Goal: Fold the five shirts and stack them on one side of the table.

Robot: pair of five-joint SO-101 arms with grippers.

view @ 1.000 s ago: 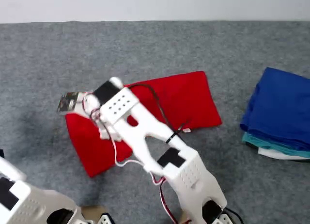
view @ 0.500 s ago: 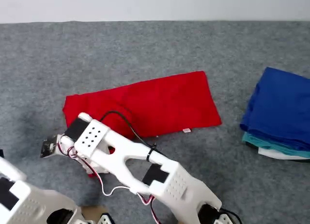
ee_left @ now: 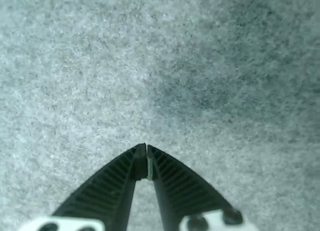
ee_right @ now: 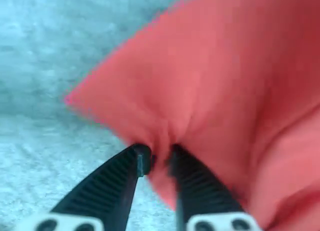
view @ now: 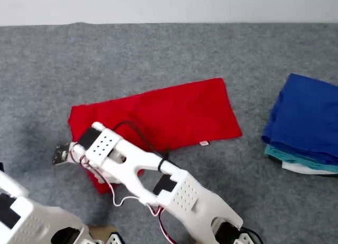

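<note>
A red shirt (view: 174,112), folded into a long strip, lies across the middle of the grey table. The right arm (view: 132,165) stretches over its near-left corner. In the right wrist view my right gripper (ee_right: 157,158) is shut on a pinch of the red shirt (ee_right: 210,81) close to that corner, and the cloth puckers between the fingertips. My left gripper (ee_left: 146,156) is shut with nothing in it and hangs over bare grey felt. The left arm's base (view: 24,217) sits at the near-left edge.
A stack of folded shirts stands at the right edge: a blue shirt (view: 306,117) on top, a teal one (view: 293,155) under it, then a white one, and a black one at the bottom. Grey felt (view: 158,48) stretches behind the red shirt.
The right arm swung from over the shirt's left end toward its near-left corner, then edged back a little. The red shirt and the stack lie about as before.
</note>
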